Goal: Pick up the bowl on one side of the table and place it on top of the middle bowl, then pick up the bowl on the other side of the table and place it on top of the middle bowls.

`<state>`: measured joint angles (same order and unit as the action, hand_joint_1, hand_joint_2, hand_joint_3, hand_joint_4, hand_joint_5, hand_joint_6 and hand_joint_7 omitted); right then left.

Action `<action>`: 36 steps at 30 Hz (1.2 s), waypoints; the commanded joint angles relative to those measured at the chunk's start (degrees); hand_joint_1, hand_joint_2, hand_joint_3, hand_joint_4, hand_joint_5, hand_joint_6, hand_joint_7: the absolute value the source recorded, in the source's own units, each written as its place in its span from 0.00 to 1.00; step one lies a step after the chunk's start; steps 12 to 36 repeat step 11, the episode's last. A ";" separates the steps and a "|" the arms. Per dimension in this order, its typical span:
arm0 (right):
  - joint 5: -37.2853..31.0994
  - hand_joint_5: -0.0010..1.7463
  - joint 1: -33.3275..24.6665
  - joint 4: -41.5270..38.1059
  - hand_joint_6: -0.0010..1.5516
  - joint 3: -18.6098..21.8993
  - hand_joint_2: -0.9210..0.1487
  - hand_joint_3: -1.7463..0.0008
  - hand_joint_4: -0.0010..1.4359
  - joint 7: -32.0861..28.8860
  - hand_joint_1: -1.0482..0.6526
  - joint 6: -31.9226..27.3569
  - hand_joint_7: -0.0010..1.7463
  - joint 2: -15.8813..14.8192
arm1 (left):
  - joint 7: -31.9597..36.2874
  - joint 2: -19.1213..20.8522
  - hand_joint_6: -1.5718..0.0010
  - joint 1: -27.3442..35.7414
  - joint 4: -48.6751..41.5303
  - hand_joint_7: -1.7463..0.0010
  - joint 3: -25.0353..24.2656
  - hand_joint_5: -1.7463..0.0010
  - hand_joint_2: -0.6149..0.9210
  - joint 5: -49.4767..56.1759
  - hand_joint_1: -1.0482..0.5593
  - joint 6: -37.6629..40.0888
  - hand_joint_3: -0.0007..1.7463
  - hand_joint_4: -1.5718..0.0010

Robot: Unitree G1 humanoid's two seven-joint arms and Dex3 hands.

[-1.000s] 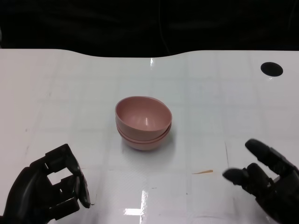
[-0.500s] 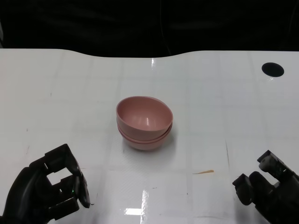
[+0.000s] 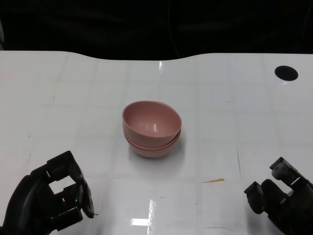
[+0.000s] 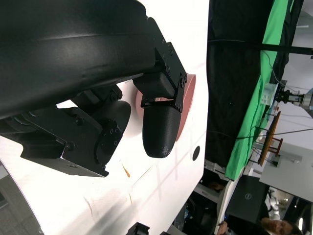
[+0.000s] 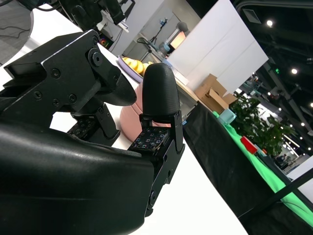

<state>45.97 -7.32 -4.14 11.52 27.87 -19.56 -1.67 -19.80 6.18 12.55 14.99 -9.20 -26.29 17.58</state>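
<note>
bowls point(image 3: 151, 128): pink, stacked, mid bench; top one sits tilted in the lower ones; three rims seem to show, count not certain.
bench point(image 3: 234, 112): white, glossy; back edge wavy vs dark backdrop.
left robot hand point(image 3: 51, 198): near-left of bowls, well apart; fingers curled in, nothing in them. Wrist view shows the fingers point(image 4: 161, 125) bent, pink bowls behind them.
right robot hand point(image 3: 281, 198): near-right of bowls, well apart; fingers drawn in, holds nothing. Wrist view: fingertip point(image 5: 159, 95) upright, bowls partly seen past it.
hole point(image 3: 286, 73): black, round, far-right of bowls, near bench's back edge.
sliver point(image 3: 213, 181): thin orange-ish mark on bench, near-right of bowls, between bowls and right robot hand.
backdrop: black cloth behind bench; green cloth point(image 4: 254, 98) past it in left wrist view.
plant point(image 5: 257, 122): green, far off in right wrist view.
boxes point(image 5: 212, 95): cardboard, beyond bowls in right wrist view.
</note>
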 commanded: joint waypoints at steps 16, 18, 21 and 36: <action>-2.52 1.00 0.46 -0.71 0.51 0.78 0.41 0.29 0.60 1.80 0.59 0.95 0.84 -0.13 | 0.54 0.42 0.53 0.34 0.34 0.00 -0.47 0.00 0.90 0.12 0.82 -0.36 0.79 0.40; -2.52 1.00 0.46 -0.71 0.51 0.78 0.41 0.29 0.60 1.80 0.59 0.95 0.84 -0.13 | 0.54 0.42 0.53 0.34 0.34 0.00 -0.47 0.00 0.90 0.12 0.82 -0.36 0.79 0.40; -2.52 1.00 0.46 -0.71 0.51 0.78 0.41 0.29 0.60 1.80 0.59 0.95 0.84 -0.13 | 0.54 0.42 0.53 0.34 0.34 0.00 -0.47 0.00 0.90 0.12 0.82 -0.36 0.79 0.40; -2.52 1.00 0.46 -0.71 0.51 0.78 0.41 0.29 0.60 1.80 0.59 0.95 0.84 -0.13 | 0.54 0.42 0.53 0.34 0.34 0.00 -0.47 0.00 0.90 0.12 0.82 -0.36 0.79 0.40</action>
